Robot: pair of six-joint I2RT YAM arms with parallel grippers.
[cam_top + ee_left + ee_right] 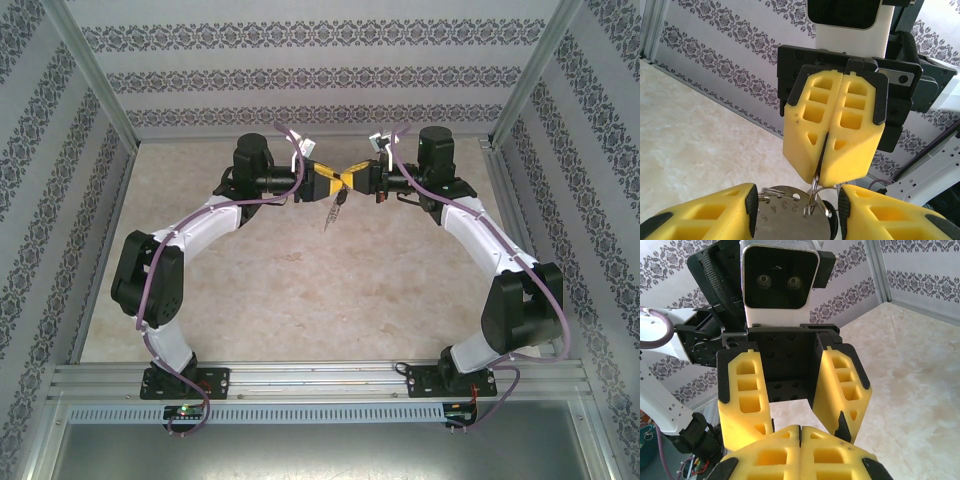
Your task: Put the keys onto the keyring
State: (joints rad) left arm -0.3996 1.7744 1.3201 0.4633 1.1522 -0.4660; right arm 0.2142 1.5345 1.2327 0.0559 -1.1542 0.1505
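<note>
Both grippers meet in the air over the far middle of the table. My right gripper (819, 176) (801, 429) (350, 178) is shut on the thin silver wire of the keyring (814, 189). A round metal tag (790, 220) stamped with numbers hangs from that wire, with more wire rings at its left edge. The tag sits between the fingers of my left gripper (797, 207) (335, 187), which stand apart on either side of it. A small black piece (838, 220), possibly the keys' head, peeks out behind the tag. From above, a small dark bundle (337, 208) dangles below the grippers.
The beige marbled tabletop (320, 290) lies below, fenced by patterned walls (300, 80) at the back and sides. Metal posts (95, 85) stand at the corners. A rail (320, 380) carries both arm bases at the near edge.
</note>
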